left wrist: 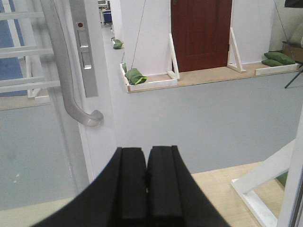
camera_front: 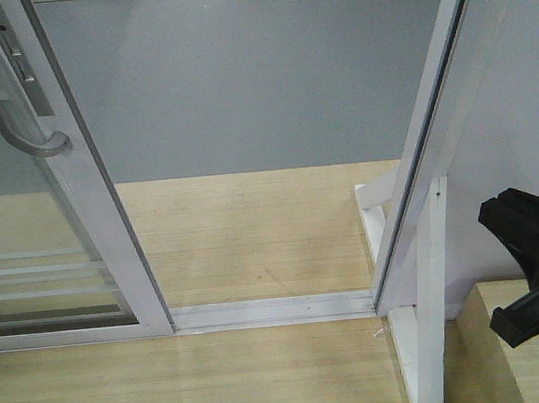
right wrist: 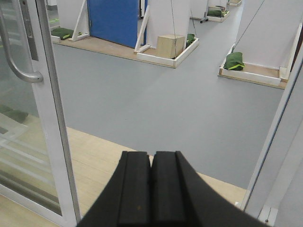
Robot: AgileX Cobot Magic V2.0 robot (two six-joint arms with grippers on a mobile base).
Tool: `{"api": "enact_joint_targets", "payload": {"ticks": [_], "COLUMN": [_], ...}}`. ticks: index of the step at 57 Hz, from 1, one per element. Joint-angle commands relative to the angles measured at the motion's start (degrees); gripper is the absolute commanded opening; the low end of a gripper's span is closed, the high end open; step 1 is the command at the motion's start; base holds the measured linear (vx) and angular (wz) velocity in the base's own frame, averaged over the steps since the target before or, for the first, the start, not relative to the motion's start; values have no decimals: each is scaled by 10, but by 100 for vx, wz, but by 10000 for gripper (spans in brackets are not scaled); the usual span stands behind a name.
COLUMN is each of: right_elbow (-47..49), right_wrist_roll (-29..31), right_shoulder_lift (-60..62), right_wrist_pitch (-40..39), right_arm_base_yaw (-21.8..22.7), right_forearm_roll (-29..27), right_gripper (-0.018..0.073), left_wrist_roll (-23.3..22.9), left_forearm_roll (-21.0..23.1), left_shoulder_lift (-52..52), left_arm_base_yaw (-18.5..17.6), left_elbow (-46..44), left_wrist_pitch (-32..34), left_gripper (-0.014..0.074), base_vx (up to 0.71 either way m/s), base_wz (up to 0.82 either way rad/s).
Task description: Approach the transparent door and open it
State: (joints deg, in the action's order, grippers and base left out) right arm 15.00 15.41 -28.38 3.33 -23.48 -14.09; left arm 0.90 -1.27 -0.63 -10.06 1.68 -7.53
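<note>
You had the transparent door (camera_front: 61,227) at far left, already slid well aside of the opening; its grey handle (left wrist: 66,85) ran near-vertical, up-left of the left claw (left wrist: 147,189), which was pressed together and the nearer one. Right claw (right wrist: 152,189) was likewise pressed together, handle farther off left.

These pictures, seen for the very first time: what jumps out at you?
The transparent door stands slid to the left, its curved grey handle on the white stile, leaving a wide gap onto grey floor. In each wrist view a black end effector, left and right, fills the bottom edge, fingers pressed together. Beyond stands a dark red door.
</note>
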Motion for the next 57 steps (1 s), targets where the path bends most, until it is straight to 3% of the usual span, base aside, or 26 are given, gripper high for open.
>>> {"api": "enact_joint_targets", "payload": {"ticks": [1, 29, 38, 57], "right_elbow": [17, 17, 17, 17], "right_wrist_roll": [0, 0, 6, 7], "right_shoulder_lift": [-1, -1, 7, 102], "right_wrist_pitch": [-44, -52, -48, 58], "right_arm_base_yaw": [2, 3, 6, 114], "right_forearm_roll": [1, 4, 4, 20], "right_gripper": [46, 45, -14, -9], "left_wrist_roll": [-2, -2, -2, -2], "left_forearm_roll": [1, 1, 1, 1], "left_shoulder_lift": [-9, -9, -9, -9], "left_arm_base_yaw": [-3, -3, -3, -3], "left_elbow": [6, 6, 6, 6], "left_wrist_pitch": [50, 50, 50, 50], "left_gripper": [-6, -6, -6, -6], "base_vx": [0, 0, 0, 0], "base_wz": [0, 0, 0, 0]}}
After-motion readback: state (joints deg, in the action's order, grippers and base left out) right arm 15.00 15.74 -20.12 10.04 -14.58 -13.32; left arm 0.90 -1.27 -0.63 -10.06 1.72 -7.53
